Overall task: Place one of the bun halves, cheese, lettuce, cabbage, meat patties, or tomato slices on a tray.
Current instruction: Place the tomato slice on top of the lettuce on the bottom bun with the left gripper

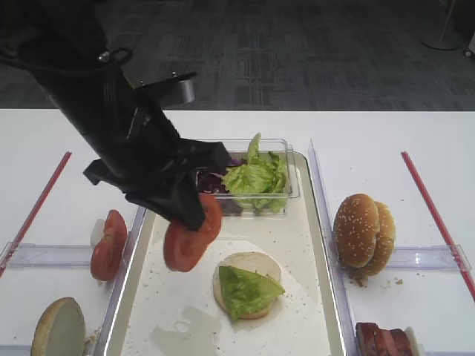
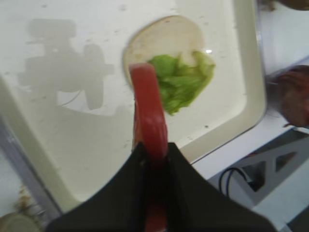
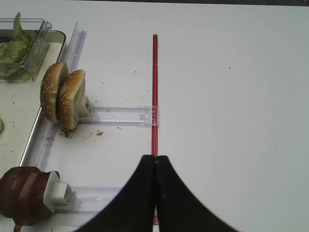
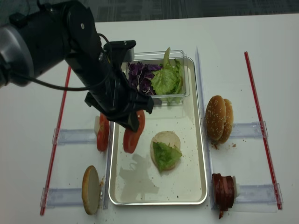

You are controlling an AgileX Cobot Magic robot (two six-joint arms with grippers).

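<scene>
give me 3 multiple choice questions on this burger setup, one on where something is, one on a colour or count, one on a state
1. Where is the bun half topped with a lettuce leaf?
A. on the tray
B. on the table right of the tray
C. inside the clear tub

2. How many tomato slices does the left gripper hold?
A. none
B. two
C. four

3. How does the right gripper stand?
A. open around a bun
B. shut on a patty
C. shut and empty

Answers:
1 A, the bun lies cut face up on the tray's pale floor.
2 B, two red tomato slices hang overlapping from its fingers above the tray.
3 C, the right wrist view shows its fingertips pressed together over bare table with nothing between.
</scene>
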